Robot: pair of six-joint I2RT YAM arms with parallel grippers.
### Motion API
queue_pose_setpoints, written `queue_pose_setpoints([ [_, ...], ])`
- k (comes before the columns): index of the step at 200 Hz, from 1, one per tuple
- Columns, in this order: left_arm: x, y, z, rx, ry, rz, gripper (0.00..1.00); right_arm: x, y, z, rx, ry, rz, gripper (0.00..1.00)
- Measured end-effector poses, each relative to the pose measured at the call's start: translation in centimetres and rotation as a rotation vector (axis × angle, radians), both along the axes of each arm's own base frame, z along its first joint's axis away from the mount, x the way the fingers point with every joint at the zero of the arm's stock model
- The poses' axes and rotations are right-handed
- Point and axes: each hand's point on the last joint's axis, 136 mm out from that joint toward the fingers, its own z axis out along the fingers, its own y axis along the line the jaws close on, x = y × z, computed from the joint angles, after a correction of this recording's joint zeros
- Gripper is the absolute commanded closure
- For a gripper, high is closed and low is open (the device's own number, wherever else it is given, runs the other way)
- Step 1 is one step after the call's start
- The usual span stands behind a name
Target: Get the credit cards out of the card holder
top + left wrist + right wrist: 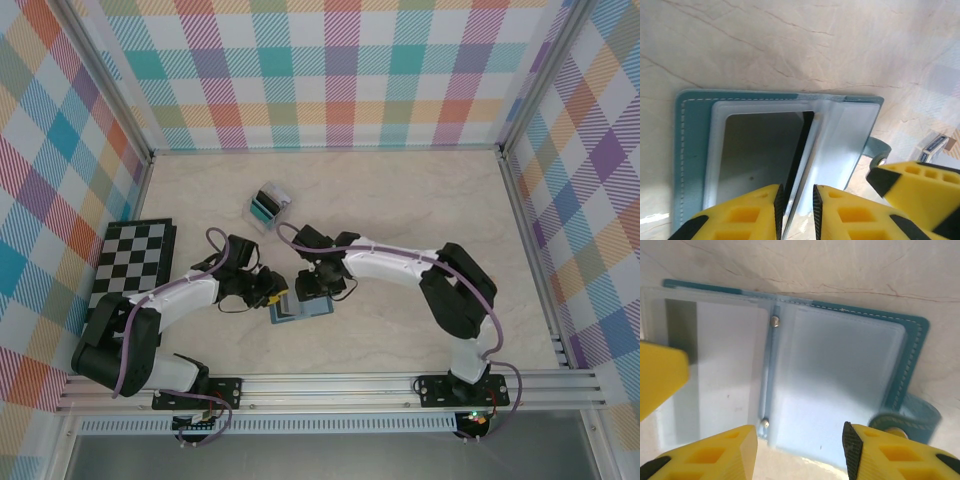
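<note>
The slate-teal card holder (300, 308) lies open on the marble table between both arms. Its clear sleeves (840, 375) face up and its closing tab (912, 415) sticks out at the right. A grey credit card (760, 150) sits in a sleeve of the left panel. My left gripper (796, 189) is part open around one raised sleeve leaf (807, 145), which passes edge-on between its narrow jaws. My right gripper (799, 430) hovers open over the right panel with nothing between its fingers. In the top view the two grippers (268, 292) (312, 290) meet over the holder.
A small clear plastic box (268, 207) with teal and black contents stands behind the holder. A checkerboard (135, 262) lies at the left wall. Plaid walls enclose the table on three sides, with a metal rail (330, 385) at the near edge.
</note>
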Motion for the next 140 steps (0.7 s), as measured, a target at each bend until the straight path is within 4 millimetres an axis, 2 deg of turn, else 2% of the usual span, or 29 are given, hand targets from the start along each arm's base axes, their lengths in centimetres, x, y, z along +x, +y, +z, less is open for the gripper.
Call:
queue_pose_setpoints([
  [36,0.3,-0.4,0.3,-0.020,-0.010,0.002,0.82,0.3,-0.5,3.5,0.087,-0.089,-0.032,0.50],
  [67,0.0,-0.7,0.1,-0.018,-0.002,-0.009,0.83,0.4,-1.4,5.1,0.117,-0.143,-0.063,0.50],
  [104,0.0,-1.5,0.5,-0.031,0.002,-0.021,0.71,0.6,-2.1,5.7,0.116,-0.172,-0.089,0.49],
  [140,0.3,-4.1,1.9,-0.074,-0.025,-0.067,0.59,0.8,-2.6,5.6,0.104,-0.184,-0.106,0.49],
])
